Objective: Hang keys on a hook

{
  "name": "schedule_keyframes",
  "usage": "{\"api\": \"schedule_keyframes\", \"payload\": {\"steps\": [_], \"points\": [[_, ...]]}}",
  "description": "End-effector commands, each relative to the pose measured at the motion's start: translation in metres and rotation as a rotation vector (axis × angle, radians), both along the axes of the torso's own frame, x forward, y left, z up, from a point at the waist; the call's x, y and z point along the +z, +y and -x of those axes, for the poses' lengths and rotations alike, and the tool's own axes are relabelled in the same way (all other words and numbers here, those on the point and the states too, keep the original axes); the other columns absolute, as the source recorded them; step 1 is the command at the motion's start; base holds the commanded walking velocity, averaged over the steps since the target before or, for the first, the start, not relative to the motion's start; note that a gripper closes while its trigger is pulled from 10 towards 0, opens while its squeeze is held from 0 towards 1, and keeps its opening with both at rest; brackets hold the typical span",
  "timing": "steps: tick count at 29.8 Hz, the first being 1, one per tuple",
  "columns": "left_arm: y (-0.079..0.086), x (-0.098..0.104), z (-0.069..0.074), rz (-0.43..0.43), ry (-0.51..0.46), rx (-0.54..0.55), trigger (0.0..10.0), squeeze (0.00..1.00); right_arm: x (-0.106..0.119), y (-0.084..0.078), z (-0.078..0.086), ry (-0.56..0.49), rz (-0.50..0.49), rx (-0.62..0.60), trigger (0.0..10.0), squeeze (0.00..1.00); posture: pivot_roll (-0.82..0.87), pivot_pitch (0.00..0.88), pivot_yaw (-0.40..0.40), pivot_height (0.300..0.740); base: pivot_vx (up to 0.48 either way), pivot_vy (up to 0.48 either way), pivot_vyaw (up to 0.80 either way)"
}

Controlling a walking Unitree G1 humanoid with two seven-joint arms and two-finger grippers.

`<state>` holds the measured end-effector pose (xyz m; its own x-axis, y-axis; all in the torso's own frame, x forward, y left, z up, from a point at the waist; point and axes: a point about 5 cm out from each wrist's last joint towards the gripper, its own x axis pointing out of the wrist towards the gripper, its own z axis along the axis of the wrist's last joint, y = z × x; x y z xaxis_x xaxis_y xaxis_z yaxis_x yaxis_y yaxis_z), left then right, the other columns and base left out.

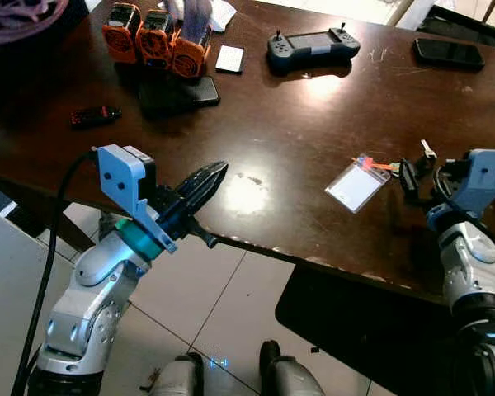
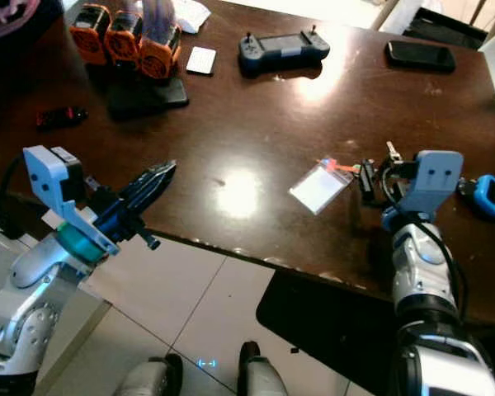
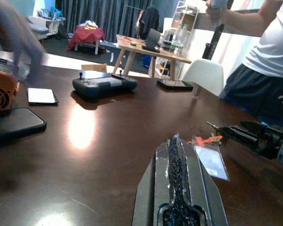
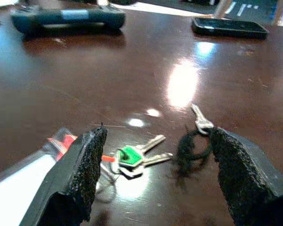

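Black fingers (image 4: 80, 174) of the right gripper (image 4: 155, 174) stand wide apart, holding nothing; the keys (image 4: 137, 157) lie on the table (image 4: 132, 70) between them. From the head, the left gripper (image 1: 200, 191) looks pinched shut and empty. Picking up comes first: go down, then squeeze.

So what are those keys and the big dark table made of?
The small silvery keys look like shiny metal, one with a green cap that seems plastic. The dark brown table looks like polished wood or a wood-look coating; its glossy top mirrors the lights. The open right pincer hovers over the keys.
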<state>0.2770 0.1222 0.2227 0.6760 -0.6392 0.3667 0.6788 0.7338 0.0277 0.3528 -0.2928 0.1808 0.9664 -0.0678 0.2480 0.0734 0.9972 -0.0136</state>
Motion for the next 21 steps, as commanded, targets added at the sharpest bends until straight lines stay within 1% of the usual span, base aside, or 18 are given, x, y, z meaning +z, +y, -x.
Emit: {"api": "schedule_keyframes", "payload": {"steps": [1, 3, 8, 10, 11, 13, 15, 16, 17, 19, 20, 21], "points": [[-0.001, -0.003, -0.001, -0.008, 0.004, 0.006, 10.0, 0.00, -0.003, 0.000, 0.003, -0.011, -0.007, 0.016, 10.0, 0.00, 0.09, 0.199, 0.039, 0.740, 0.000, 0.000, 0.00], [-0.002, -0.001, -0.002, -0.002, -0.005, 0.011, 10.0, 0.00, 0.000, 0.007, 0.001, -0.026, -0.001, 0.054, 10.0, 0.00, 0.09, 0.197, 0.039, 0.740, 0.000, 0.000, 0.00], [-0.003, 0.000, -0.003, -0.001, -0.008, 0.013, 10.0, 0.00, 0.001, 0.010, 0.000, -0.024, -0.001, 0.060, 10.0, 0.00, 0.08, 0.199, 0.041, 0.740, 0.000, 0.000, 0.00], [-0.002, 0.002, -0.004, 0.002, -0.014, 0.036, 10.0, 0.00, -0.003, 0.020, -0.004, -0.012, -0.006, 0.094, 10.0, 0.00, 0.09, 0.209, 0.043, 0.740, 0.000, 0.000, 0.00], [-0.002, 0.002, -0.004, 0.002, -0.014, 0.036, 10.0, 0.00, -0.003, 0.020, -0.004, -0.012, -0.006, 0.094, 10.0, 0.00, 0.09, 0.209, 0.043, 0.740, 0.000, 0.000, 0.00], [0.000, 0.002, -0.004, -0.001, -0.015, 0.056, 10.0, 0.00, -0.010, 0.032, -0.007, 0.016, -0.019, 0.117, 10.0, 0.00, 0.10, 0.219, 0.045, 0.740, 0.000, 0.000, 0.00], [0.000, 0.002, -0.004, -0.001, -0.015, 0.056, 10.0, 0.00, -0.010, 0.032, -0.007, 0.016, -0.019, 0.117, 10.0, 0.00, 0.10, 0.219, 0.045, 0.740, 0.000, 0.000, 0.00], [0.000, 0.002, -0.003, -0.003, -0.013, 0.062, 10.0, 0.00, -0.013, 0.033, -0.008, 0.039, -0.019, 0.100, 10.0, 0.00, 0.10, 0.224, 0.047, 0.740, 0.000, 0.000, 0.00], [0.000, 0.002, -0.003, -0.003, -0.013, 0.062, 10.0, 0.00, -0.013, 0.033, -0.008, 0.039, -0.019, 0.100, 10.0, 0.00, 0.10, 0.224, 0.047, 0.740, 0.000, 0.000, 0.00], [0.001, 0.001, -0.002, -0.005, -0.010, 0.066, 10.0, 0.00, -0.016, 0.033, -0.008, 0.055, -0.023, 0.079, 10.0, 0.00, 0.11, 0.233, 0.049, 0.740, 0.000, 0.000, 0.00], [0.002, 0.000, -0.001, -0.008, -0.005, 0.071, 10.0, 0.00, -0.019, 0.030, -0.008, 0.081, -0.028, 0.043, 10.0, 0.00, 0.11, 0.238, 0.053, 0.740, 0.000, 0.000, 0.00], [0.002, 0.000, -0.001, -0.008, -0.005, 0.071, 10.0, 0.00, -0.019, 0.030, -0.008, 0.081, -0.028, 0.043, 10.0, 0.00, 0.11, 0.238, 0.053, 0.740, 0.000, 0.000, 0.00]]}}
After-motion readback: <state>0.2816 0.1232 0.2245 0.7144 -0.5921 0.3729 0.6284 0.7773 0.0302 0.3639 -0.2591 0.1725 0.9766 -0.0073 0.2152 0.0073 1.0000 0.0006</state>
